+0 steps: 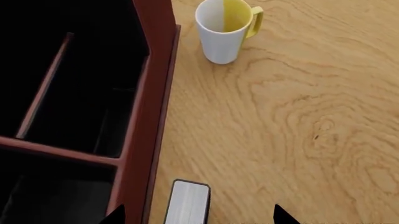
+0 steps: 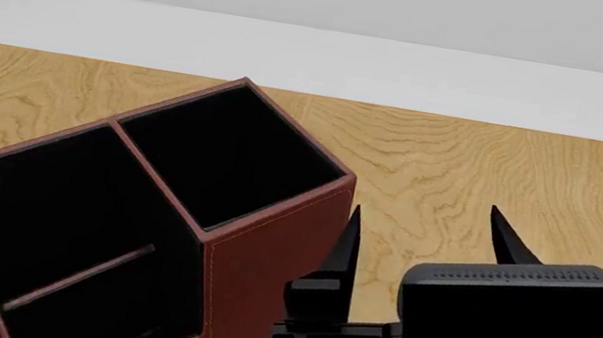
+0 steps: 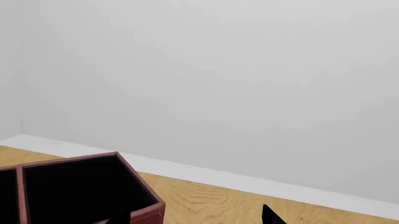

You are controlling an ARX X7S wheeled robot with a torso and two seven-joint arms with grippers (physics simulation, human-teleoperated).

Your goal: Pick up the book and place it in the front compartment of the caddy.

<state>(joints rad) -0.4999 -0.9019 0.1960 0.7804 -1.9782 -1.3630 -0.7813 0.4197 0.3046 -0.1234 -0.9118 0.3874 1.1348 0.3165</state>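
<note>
Book [image 1: 187, 203] upright on table [image 1: 293, 130] beside caddy [image 1: 149, 116], both grippers' jaws apart, empty

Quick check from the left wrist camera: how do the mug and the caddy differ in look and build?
The mug is white outside and yellow inside; the caddy is dark red outside and black inside. The mug is round with a single hollow and a yellow handle; the caddy is straight-walled and split by dividers into compartments. The mug looks much smaller than the caddy, which runs out of view. Both stand upright on the wooden table, open at the top, apart from each other.
</note>
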